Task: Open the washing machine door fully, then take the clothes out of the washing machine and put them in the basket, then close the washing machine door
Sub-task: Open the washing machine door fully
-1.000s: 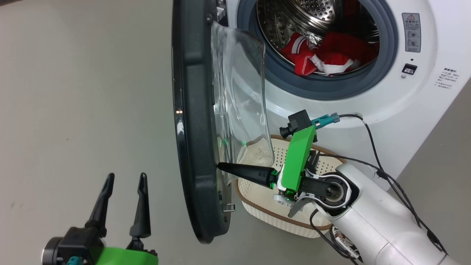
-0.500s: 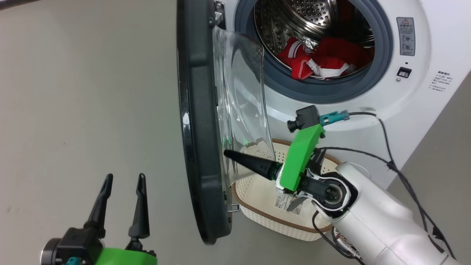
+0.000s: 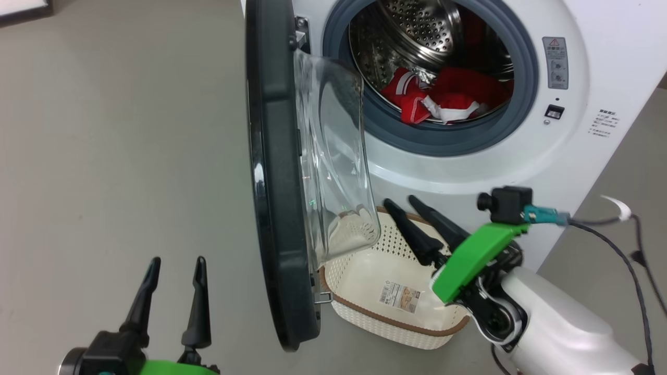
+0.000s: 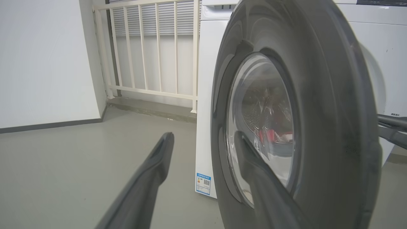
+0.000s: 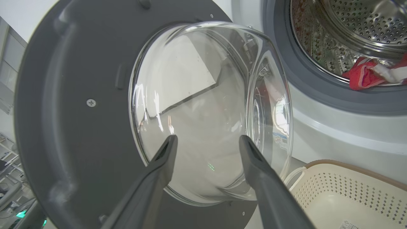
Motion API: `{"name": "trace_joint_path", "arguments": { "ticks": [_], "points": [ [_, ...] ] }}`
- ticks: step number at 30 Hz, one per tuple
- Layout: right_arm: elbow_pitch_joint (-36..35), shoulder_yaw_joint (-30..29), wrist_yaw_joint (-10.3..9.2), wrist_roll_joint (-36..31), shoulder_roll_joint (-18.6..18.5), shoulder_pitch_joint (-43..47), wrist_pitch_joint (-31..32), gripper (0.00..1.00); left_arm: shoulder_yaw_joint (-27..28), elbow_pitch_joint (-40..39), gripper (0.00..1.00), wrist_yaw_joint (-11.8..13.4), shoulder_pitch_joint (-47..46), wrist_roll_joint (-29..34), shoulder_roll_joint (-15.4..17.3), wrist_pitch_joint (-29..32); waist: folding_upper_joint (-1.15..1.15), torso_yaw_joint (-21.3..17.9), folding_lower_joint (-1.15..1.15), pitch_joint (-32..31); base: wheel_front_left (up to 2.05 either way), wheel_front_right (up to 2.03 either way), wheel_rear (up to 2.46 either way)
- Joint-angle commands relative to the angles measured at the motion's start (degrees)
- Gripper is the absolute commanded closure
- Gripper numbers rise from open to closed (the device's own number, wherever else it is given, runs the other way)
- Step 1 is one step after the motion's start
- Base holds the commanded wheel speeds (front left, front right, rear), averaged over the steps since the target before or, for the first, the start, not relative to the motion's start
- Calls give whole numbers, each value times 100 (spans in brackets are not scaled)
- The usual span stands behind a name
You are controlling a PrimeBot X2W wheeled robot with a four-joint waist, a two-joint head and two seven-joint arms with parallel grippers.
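Left pincer [image 3: 177,260] sits low at the near left over the grey floor [image 3: 104,130], fingers apart, gripping nothing. It is on the outer side of the washing machine door [image 3: 273,172], near it and not touching. In the left wrist view the left pincer [image 4: 203,136] points at the door's outer face [image 4: 334,95]. Red shows through the window.

Right pincer [image 3: 400,200] hangs over the basket [image 3: 365,325], fingers apart and empty, tips aimed toward the washer front. It is clear of the glass bowl [image 3: 336,172]. In the right wrist view the right pincer [image 5: 207,138] frames the bowl [image 5: 203,111] on the door's inner side [image 5: 79,127].

The basket stands on the floor just in front of the washing machine [image 3: 469,166], below the opening, its left end under the glass bowl. Its bottom is bare, with the paper label [image 3: 398,297] showing. The basket corner [image 5: 334,190] sits at lower right in the right wrist view.

The door stands wide open, edge-on to the head camera, hinged at the opening's left side.

The clothes [image 3: 443,99] lie in the steel drum [image 3: 417,31] at the bottom front, red with white trim, just behind the grey rubber ring [image 3: 432,143]. The right wrist view shows them too [image 5: 362,76].

Behind, there is a blue label [image 4: 203,183] low on the washer's side and a cream railing [image 4: 152,47].
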Motion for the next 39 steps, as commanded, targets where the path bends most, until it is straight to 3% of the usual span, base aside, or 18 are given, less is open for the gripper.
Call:
{"name": "trace_joint_path", "arguments": {
  "ticks": [1, 5, 7, 14, 23, 30, 39],
  "points": [
    [36, 97, 44, -282, -28, 44, -371, 0, 201, -121, 0, 0, -23, 32, 84, -45, 0, -43, 0, -50, 0, 0, 0],
    [470, -73, 44, -838, 22, 152, -793, 0, 189, -127, 0, 11, 37, 39, 106, -45, 0, -85, 0, -142, 0, 0, 0],
    [551, -427, 44, -1274, 103, 222, -825, 0, 189, -129, 0, 17, 67, 33, 120, -45, 0, -109, 0, -176, 0, 0, 0],
    [19, -2141, 44, -3463, 633, 1060, -832, 0, 179, -142, 0, 35, 127, -6, 154, -43, 0, -171, 0, -256, 0, 0, 0],
    [-672, -3202, 44, -5243, 935, 1835, -833, 0, 112, -125, 0, 71, 152, 34, 186, -43, 0, -175, 0, -334, 0, 0, 0],
    [-1086, -3302, 44, -5333, 954, 2281, -833, 0, 96, -55, 0, 94, 144, -13, 177, -44, 0, -201, 0, -367, 0, 0, 0],
    [-1125, -3230, 44, -5274, 956, 2532, -833, 0, 98, 5, 0, 123, 171, -35, 193, -44, 0, -225, 0, -418, 0, 0, 0]
  ]
}}
